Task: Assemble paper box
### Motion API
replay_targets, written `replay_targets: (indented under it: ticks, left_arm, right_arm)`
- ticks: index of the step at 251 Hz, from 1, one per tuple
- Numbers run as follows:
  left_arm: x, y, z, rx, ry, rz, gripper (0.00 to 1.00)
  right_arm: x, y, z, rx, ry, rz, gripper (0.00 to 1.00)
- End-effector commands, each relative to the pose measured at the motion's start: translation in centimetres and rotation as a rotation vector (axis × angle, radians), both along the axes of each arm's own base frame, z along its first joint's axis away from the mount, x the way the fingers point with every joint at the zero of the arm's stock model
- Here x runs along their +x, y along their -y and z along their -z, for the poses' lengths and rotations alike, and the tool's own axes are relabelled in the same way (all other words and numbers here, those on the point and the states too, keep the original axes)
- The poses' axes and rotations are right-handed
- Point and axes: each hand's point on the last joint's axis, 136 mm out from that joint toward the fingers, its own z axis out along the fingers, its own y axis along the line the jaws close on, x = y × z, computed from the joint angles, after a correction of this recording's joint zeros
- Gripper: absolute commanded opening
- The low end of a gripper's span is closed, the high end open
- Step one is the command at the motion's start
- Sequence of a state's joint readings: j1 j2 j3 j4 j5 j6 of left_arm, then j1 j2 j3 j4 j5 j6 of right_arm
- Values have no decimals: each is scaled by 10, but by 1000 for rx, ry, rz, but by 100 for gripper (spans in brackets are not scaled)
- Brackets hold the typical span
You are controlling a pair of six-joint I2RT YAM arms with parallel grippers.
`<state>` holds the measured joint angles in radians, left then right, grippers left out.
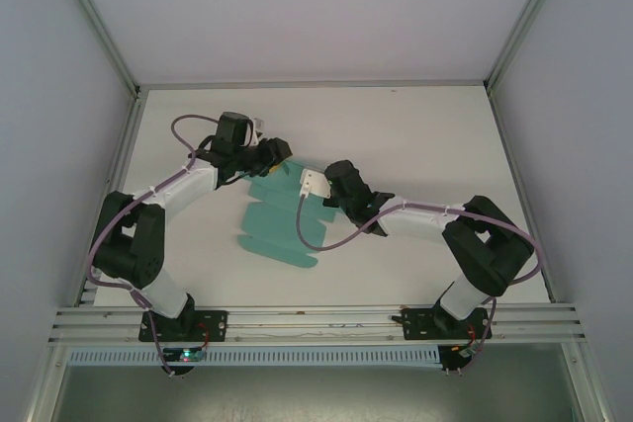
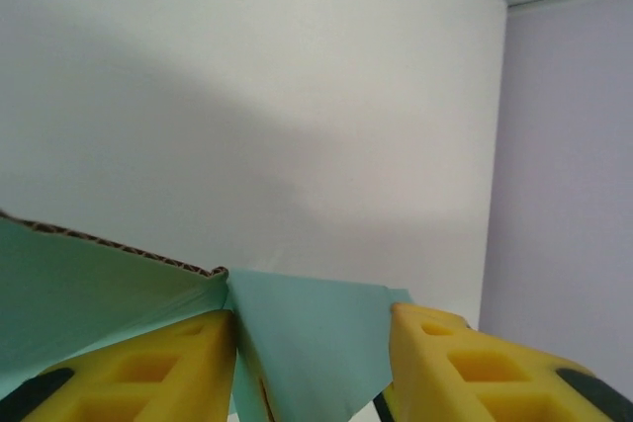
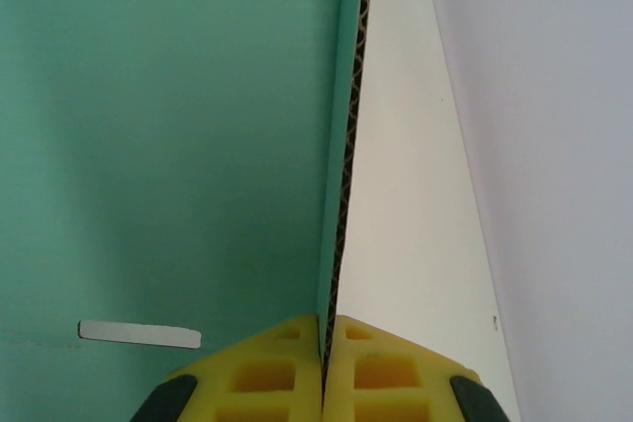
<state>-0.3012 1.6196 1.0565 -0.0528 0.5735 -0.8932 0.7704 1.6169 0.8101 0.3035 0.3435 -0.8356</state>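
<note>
The right end effector (image 3: 324, 363) is pinching a raised edge of the unfolded teal paper box (image 1: 277, 226) in the middle of the bench (image 1: 425, 135), while the left end effector (image 1: 281, 149), half-open, is straddling a flap (image 2: 307, 333) (not yet clamped). Squeezing close to the crease is looking wisest. A white strip (image 3: 138, 335) on the card is showing no writing.

Teal paper box (image 1: 275, 229) flat on white table (image 1: 425, 135)

I read the paper box (image 1: 280, 224) as matt teal corrugated card, fluting bare at the cut edge. On the right gripper (image 3: 323, 363), fingers (image 3: 381, 378) are moulded yellow plastic with a dull sheen. The table (image 1: 425, 145) is smooth matt white. The frame rails (image 1: 316, 321) are brushed metal.
</note>
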Motion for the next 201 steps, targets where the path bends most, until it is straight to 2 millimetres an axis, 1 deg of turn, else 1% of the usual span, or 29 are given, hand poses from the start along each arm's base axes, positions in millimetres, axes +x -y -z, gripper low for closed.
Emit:
replay_targets:
  ticks: [1,29,36,48,60,73,107,119,126,130,139,140,144,165,186,201]
  left_arm:
    - [12,7,-28,-54,98,-15,44]
    - [10,12,-21,-46,69,6,21]
    - [9,13,-21,-48,66,12,17]
    - [7,15,-19,-38,55,19,14]
    - [5,14,-16,-18,44,22,13]
    - [2,12,-12,5,32,26,10]
    - [-6,6,-7,71,21,44,10]
    - [-9,0,-6,116,25,46,13]
    - [-11,-4,-6,144,28,43,18]
    - [-12,-6,-7,157,33,45,24]
    - [-15,-9,-9,182,47,52,46]
    - [-15,-10,-10,185,50,51,46]
    - [-16,-11,-11,193,58,54,52]
    - [-26,-23,-19,255,95,52,74]
    - [-38,-46,-19,345,110,16,88]
    - [-50,-67,-12,408,100,-20,96]
  right_arm:
    - [-8,-14,-9,55,5,-51,0]
    - [-9,-15,-9,55,5,-60,0]
    - [-8,-15,-10,56,6,-58,0]
    - [-8,-15,-10,55,8,-56,0]
    - [-8,-14,-9,50,6,-55,0]
    - [-8,-13,-9,47,10,-53,0]
    - [-7,-8,-11,39,20,-42,0]
    - [-7,-6,-14,46,23,-38,0]
    - [-7,-5,-16,51,25,-36,0]
    - [-7,-4,-16,52,23,-34,0]
    - [-6,-2,-18,57,24,-27,0]
    - [-6,-2,-18,57,24,-26,0]
    - [-5,-1,-19,57,24,-22,0]
    - [-3,6,-21,59,25,0,0]
    - [-1,14,-23,64,27,18,0]
    - [-1,18,-25,75,25,28,0]
